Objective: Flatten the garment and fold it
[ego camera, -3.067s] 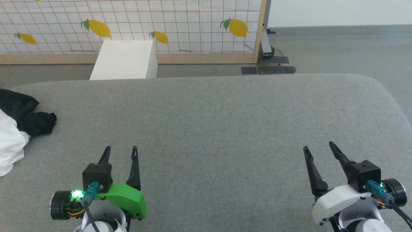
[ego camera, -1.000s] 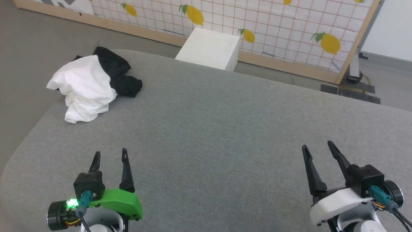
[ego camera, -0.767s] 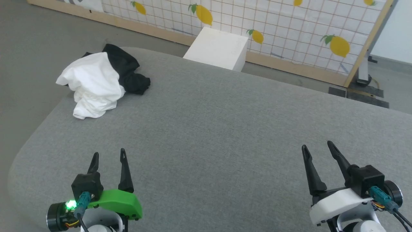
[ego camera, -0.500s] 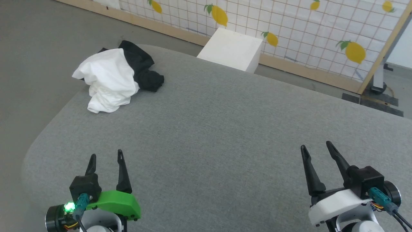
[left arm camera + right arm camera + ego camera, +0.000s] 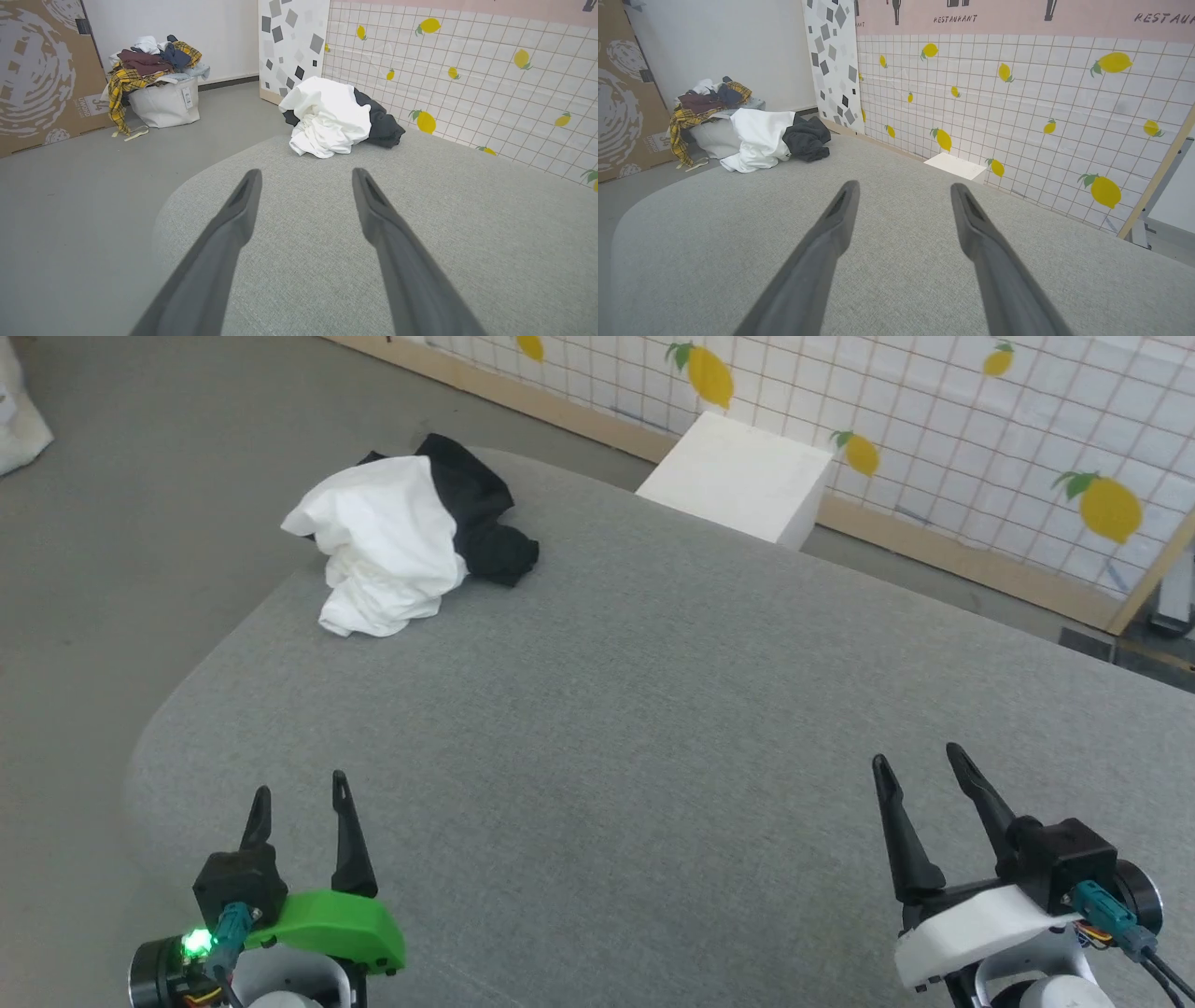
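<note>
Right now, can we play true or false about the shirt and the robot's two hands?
1. The garment lies crumpled in a heap on the gray padded surface. True.
2. The left gripper holds the garment. False: it is open, empty and well apart from it.
3. The right gripper is open. True.
4. The garment lies nearer the right gripper. False: it sits at the far left corner, nearer the left gripper.
5. A bag of clothes stands on the floor. True.

The table (image 5: 653,709) lies open across its middle and right side. A crumpled shirt (image 5: 387,546) heaps at its far left corner.
</note>
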Available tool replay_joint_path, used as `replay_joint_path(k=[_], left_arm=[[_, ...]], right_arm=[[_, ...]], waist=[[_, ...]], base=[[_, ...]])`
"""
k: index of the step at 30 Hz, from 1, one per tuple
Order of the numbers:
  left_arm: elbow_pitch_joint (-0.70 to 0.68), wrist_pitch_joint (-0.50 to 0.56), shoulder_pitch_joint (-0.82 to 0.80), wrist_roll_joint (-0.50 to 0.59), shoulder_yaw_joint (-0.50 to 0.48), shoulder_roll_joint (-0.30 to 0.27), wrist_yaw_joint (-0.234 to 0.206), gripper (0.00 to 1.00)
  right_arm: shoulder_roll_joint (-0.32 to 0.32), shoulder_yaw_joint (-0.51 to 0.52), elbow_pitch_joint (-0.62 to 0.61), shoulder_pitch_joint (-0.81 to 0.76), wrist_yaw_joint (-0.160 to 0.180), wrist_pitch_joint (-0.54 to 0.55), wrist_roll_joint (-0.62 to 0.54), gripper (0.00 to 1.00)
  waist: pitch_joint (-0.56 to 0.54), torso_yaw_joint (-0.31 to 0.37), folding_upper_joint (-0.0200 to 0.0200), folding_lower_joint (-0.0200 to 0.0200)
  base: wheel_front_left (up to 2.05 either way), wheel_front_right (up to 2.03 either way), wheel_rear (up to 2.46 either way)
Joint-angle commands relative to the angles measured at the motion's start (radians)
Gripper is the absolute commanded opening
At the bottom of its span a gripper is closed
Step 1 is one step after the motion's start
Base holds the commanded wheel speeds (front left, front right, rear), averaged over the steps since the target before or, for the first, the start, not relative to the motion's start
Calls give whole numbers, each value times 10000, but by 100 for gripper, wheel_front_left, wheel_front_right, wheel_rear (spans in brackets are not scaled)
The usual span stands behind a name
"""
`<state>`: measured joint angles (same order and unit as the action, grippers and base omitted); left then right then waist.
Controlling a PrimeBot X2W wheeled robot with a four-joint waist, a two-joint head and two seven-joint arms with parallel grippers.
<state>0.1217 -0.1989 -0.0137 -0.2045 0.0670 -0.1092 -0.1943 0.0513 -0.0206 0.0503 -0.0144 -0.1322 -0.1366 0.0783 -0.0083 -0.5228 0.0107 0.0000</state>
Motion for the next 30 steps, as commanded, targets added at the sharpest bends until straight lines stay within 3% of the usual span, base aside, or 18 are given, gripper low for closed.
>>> replay_joint_path(k=[1, 10, 17, 24, 30], left_arm=[[46, -111, -80, -103, 7, -94, -83, 100], [150, -255, -871, -755, -231, -233, -1, 100], [1384, 354, -3639, -1769, -613, -686, 493, 100], [2820, 1345, -6909, -3085, -1398, -1554, 910, 100], [3429, 2740, -8345, -3641, -1803, -2666, 1110, 100]], right_arm=[[-8, -4, 10, 163, 12, -114, 79, 100], [-9, -139, -175, 455, 13, 18, -94, 100], [-10, -318, -842, 1380, 14, 451, -812, 100], [60, -293, -1574, 2426, 15, 704, -1319, 100], [111, -245, -1924, 3136, 15, 642, -1412, 100]], waist=[[63, -205, -86, 0], [772, -277, -94, 0], [2905, 605, -100, 0], [5472, 1692, -106, 0], [6925, 2628, -107, 0]], base=[[0, 0, 0], [0, 0, 0], [0, 0, 0], [0, 0, 0], [0, 0, 0]])
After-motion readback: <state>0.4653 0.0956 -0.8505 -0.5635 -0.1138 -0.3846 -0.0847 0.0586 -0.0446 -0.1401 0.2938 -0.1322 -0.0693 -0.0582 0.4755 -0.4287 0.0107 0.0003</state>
